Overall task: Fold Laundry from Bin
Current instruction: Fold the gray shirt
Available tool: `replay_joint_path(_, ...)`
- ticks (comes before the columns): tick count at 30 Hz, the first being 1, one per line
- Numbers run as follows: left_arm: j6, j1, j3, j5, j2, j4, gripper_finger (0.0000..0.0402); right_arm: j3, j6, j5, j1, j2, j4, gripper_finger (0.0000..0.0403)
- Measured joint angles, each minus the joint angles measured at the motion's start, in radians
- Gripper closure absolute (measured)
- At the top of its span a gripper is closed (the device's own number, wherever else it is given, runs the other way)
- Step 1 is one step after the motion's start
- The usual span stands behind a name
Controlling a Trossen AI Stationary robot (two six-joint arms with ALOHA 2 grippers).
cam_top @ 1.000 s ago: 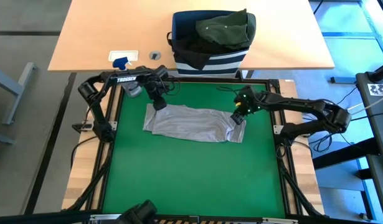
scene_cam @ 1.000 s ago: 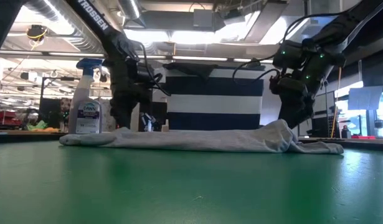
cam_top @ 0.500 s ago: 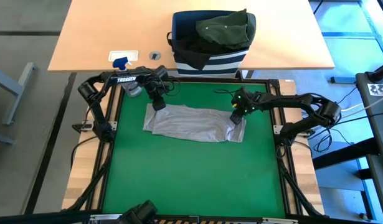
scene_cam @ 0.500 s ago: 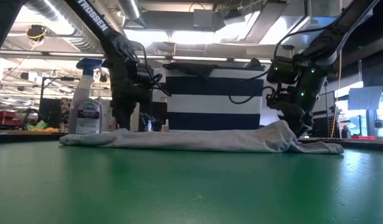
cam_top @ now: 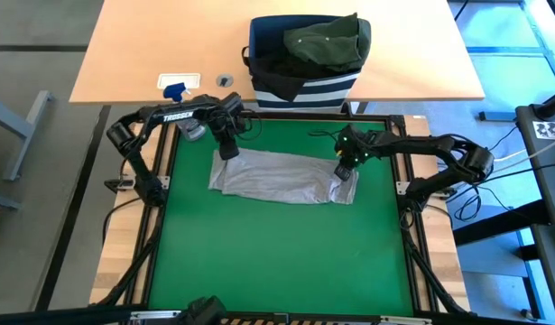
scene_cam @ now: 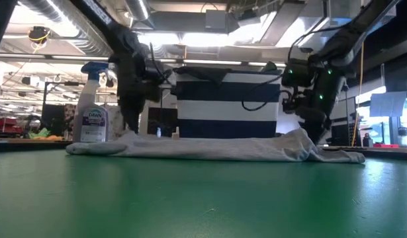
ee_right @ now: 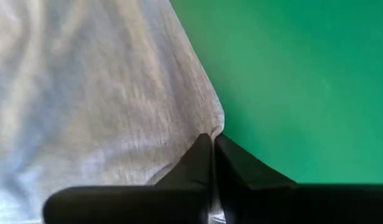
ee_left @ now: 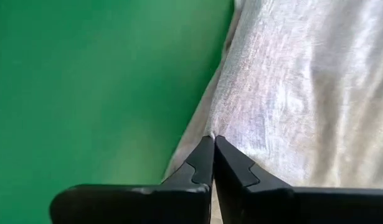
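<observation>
- Lying spread flat on the green mat (cam_top: 277, 244) of the worktop is the light grey garment (cam_top: 282, 179), stretched from one arm to the other at the mat's far half.
- The left claw (cam_top: 228, 152) sits at the garment's far left corner; in the left wrist view its fingers (ee_left: 203, 163) are pressed together, pinching the grey cloth edge at their tips.
- The right claw (cam_top: 343, 170) sits at the garment's far right end; in the right wrist view its fingers (ee_right: 200, 163) are likewise pressed together on the cloth edge, right where grey fabric meets green mat.
- How much cloth sits between either pair of tips is hard to make out, since the fingers cover the pinch point.
- The navy striped bin (cam_top: 304, 88) stands on the wooden worktop (cam_top: 133, 54) beyond the mat, between the two arms.
- A dark olive garment (cam_top: 327, 43) is heaped at the bin's top, partly draped over its rim; dark cloth beside it inside the bin is too shadowed to tell apart.
- In the low view the bin's top shows between the arms, and the grey garment's right end bunches into a small ridge.
- A spray bottle (scene_cam: 94, 119) stands behind the garment's left end; from above only its blue nozzle shows clearly.
</observation>
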Motion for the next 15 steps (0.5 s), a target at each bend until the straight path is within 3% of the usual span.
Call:
replay_joint_path(9, -0.019, -0.043, 0.011, -0.020, -0.174, -0.063, 0.0401, 0.224, -0.037, -0.034, 0.029, -0.078, -0.296, 0.0395)
replay_joint_path(15, -0.053, -0.124, 0.011, 0.053, -0.307, -0.170, 0.0401, 0.287, 0.040, -0.105, 0.167, -0.163, -0.389, 0.0399)
